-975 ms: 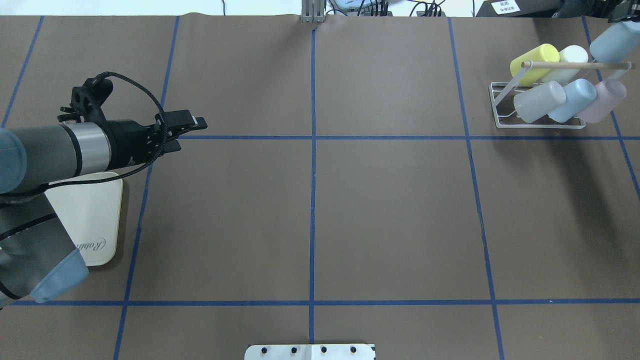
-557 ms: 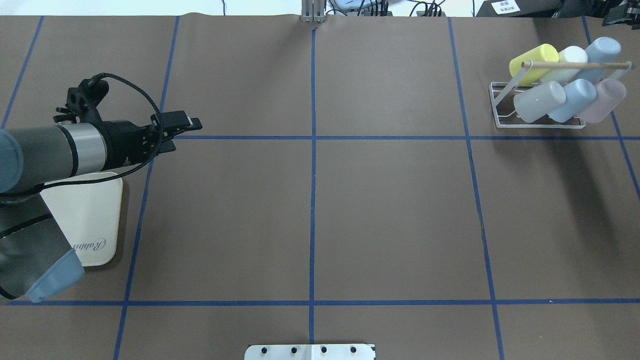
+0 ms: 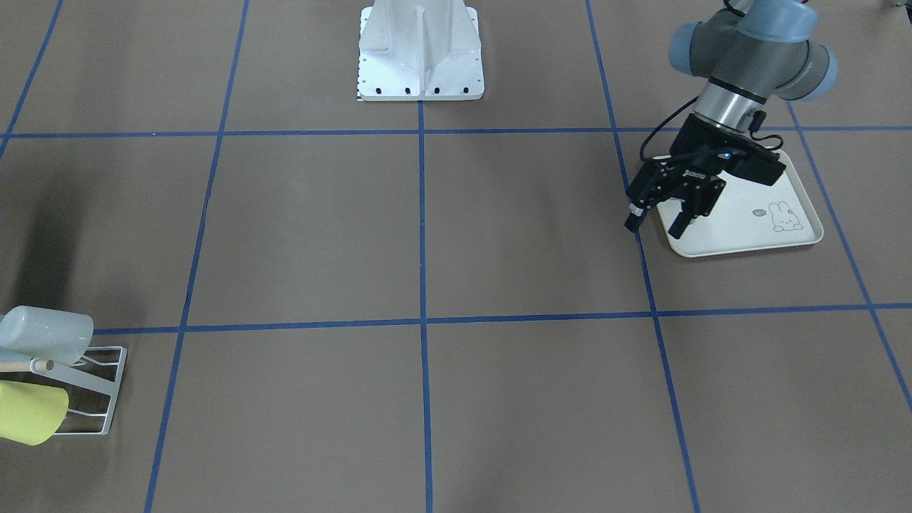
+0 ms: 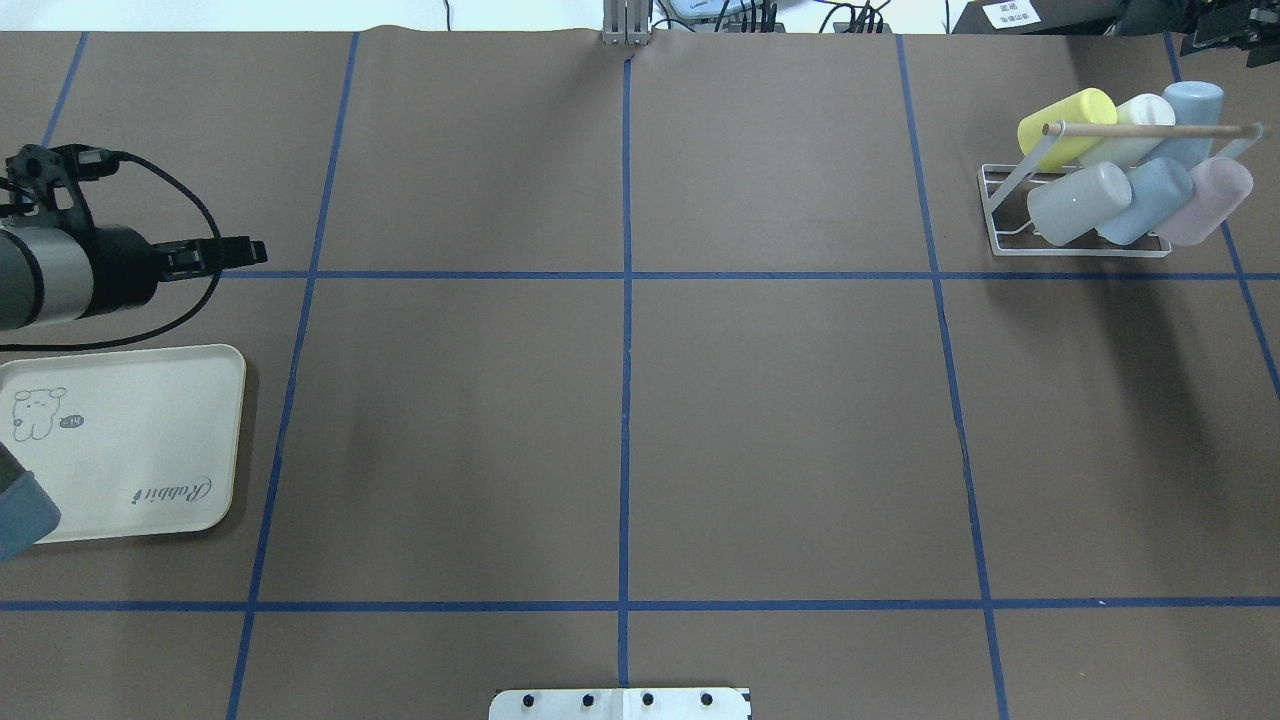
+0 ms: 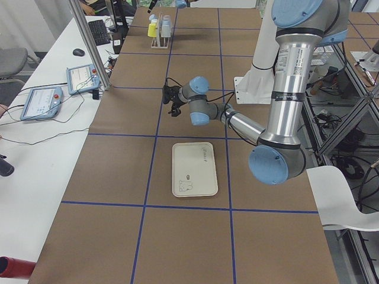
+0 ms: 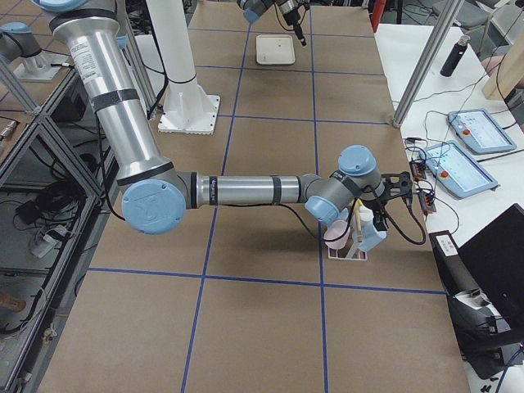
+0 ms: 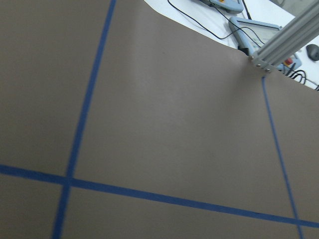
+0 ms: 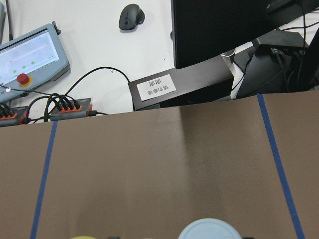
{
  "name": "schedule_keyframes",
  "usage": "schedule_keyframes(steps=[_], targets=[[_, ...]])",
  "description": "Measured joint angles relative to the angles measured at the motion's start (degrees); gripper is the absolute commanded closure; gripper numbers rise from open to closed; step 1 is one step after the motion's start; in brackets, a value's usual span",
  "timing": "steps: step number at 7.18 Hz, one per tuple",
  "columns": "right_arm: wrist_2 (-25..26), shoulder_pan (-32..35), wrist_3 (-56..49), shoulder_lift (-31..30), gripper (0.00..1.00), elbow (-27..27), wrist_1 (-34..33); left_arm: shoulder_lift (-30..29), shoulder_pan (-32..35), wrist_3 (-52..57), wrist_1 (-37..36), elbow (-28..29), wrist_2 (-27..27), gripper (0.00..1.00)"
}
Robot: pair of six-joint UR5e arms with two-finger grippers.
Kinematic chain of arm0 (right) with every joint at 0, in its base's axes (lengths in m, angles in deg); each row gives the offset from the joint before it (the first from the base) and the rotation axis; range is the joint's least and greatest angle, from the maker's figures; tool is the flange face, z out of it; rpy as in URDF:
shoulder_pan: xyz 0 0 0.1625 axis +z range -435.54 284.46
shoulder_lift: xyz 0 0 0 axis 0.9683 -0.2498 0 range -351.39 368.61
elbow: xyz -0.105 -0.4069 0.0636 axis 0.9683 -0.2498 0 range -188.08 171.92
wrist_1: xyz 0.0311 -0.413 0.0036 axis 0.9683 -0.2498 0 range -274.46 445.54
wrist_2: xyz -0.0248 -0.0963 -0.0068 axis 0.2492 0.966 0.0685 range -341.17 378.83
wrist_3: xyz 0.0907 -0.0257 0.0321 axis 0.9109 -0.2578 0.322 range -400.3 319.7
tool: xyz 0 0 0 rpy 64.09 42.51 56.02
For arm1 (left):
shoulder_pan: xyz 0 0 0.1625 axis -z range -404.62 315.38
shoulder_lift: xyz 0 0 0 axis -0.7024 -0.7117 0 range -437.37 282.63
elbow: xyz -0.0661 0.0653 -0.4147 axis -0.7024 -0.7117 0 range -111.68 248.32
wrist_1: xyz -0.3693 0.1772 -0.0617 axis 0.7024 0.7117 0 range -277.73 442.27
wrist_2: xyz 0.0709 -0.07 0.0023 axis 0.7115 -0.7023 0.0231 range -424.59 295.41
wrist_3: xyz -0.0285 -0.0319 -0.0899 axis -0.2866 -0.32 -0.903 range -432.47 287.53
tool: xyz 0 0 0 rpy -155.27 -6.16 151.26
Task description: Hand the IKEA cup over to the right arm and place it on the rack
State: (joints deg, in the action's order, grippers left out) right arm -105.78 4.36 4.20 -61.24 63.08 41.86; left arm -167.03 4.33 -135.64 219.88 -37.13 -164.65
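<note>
- My cup is the pale blue plastic cup (image 4: 1196, 100): smooth, no handle, a plain tumbler with a rounded closed end.
- It's on the small white wire rack (image 4: 1000, 215), last in the back row, leaning with its closed end raised and pointing away from the robot.
- The light wooden dowel (image 4: 1150, 129) runs across its side. A cream-white cup (image 4: 1135, 118) and a yellow cup (image 4: 1065, 115) share that row. A grey cup (image 4: 1075, 205), a deeper blue cup (image 4: 1150, 195) and a pale pink cup (image 4: 1210, 190) lean in front.
- From the right gripper (image 4: 1222, 30), the cup sits near, on the robot's side, with a clear gap; nothing touches it.
- On the right wrist camera, its pale blue end just peeks in at the bottom edge.
- The frame edge cuts off part of the right gripper, but its fingers are spread.
- The right arm is stretched long and low across the table, forearm near level, wrist bent by the rack.
- The left gripper (image 3: 653, 229) has its fingers spread with nothing between them, and it slants down toward the table.
- The cream rabbit-print tray (image 4: 150, 440) lies near that gripper, below it and on its robot side.
</note>
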Motion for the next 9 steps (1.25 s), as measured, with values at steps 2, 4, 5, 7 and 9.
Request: schedule_keyframes(steps=[2, 4, 5, 7, 9], targets=[[-9.0, 4.9, -4.3, -0.2, 0.15, 0.2, -3.3, 5.0, 13.2, 20.7, -0.9, 3.6, -11.5, 0.00], [-17.1, 10.0, -12.9, -3.1, 0.15, 2.1, -7.9, 5.1, 28.2, 38.3, -2.4, 13.9, -27.0, 0.00], [-18.8, 11.0, -15.5, -6.0, 0.15, 3.6, -8.7, 4.3, 31.6, 44.5, -5.5, 17.4, -30.8, 0.00], [-19.6, 11.5, -19.2, -9.5, 0.10, 4.9, -9.6, 2.2, 34.1, 52.1, -15.1, 19.5, -32.6, 0.00], [-19.1, 11.5, -30.9, -10.6, 0.02, 5.3, -18.5, -0.8, 35.1, 58.2, -29.0, 19.7, -33.0, 0.00]])
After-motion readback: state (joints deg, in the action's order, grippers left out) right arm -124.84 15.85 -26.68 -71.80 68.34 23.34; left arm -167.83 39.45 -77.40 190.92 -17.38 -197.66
